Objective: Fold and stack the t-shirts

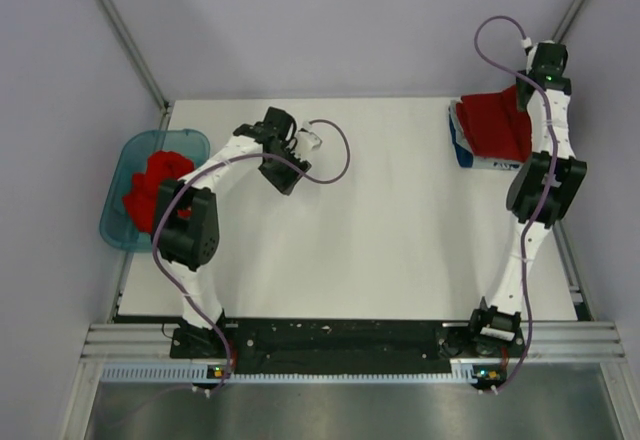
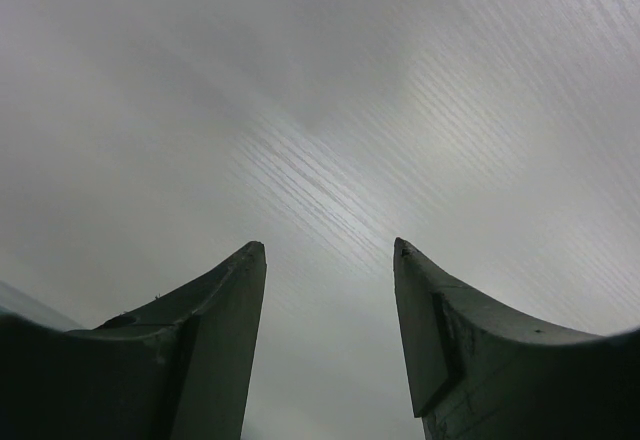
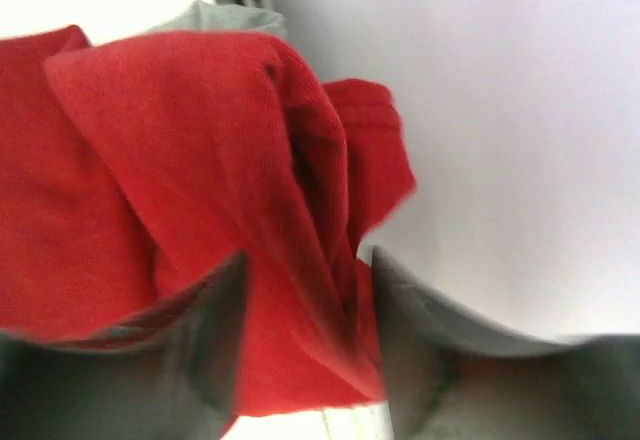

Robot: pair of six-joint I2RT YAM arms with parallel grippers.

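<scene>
At the table's far right, the right claw (image 3: 305,260) is open at a red t-shirt (image 3: 190,190); the left claw (image 2: 330,250) gapes empty.

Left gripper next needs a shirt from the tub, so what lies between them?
In the top view, only its own white arm links cross between the left gripper and the teal tub; no loose object.

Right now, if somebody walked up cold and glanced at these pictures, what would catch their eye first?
Bright red cloth, in two spots. A stack of folded red shirts sits at the table's far right corner, where the right gripper has its fingers open at a red fold. More crumpled red shirts fill a teal tub off the table's left edge, while the left gripper hangs open over bare white tabletop.
</scene>
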